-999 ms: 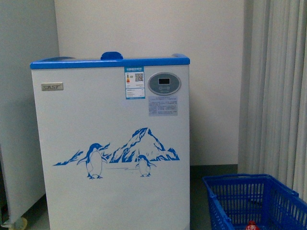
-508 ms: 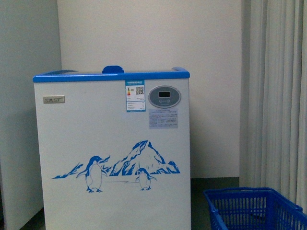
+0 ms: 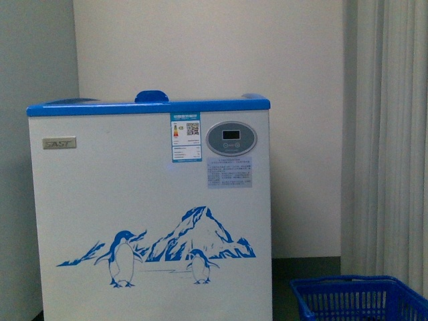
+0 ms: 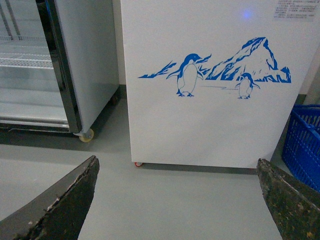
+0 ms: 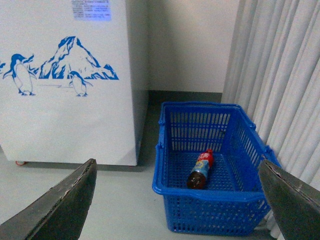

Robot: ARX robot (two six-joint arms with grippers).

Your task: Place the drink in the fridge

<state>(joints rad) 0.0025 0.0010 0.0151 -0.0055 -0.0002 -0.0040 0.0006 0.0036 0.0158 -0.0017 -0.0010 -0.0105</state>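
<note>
The fridge (image 3: 154,200) is a white chest cooler with a blue top rim, a penguin-and-mountain decal and an oval grey panel; a blue lid handle (image 3: 152,96) shows above the rim. It also shows in the left wrist view (image 4: 215,115) and the right wrist view (image 5: 65,110). The drink (image 5: 200,169), a dark bottle with a red cap and label, lies inside the blue mesh basket (image 5: 210,207). My left gripper (image 4: 177,200) is open and empty above the floor before the fridge. My right gripper (image 5: 177,200) is open and empty, above and short of the basket.
The basket (image 3: 354,301) stands on the floor right of the fridge, beside pale curtains (image 3: 388,134). A glass-door cabinet with wire shelves (image 4: 30,65) stands left of the fridge on castors. Grey floor (image 4: 175,200) lies in front.
The front view has shifted: the fridge now looks larger and lower left in frame, and the basket sits lower, with the bottle cap out of that view.
</note>
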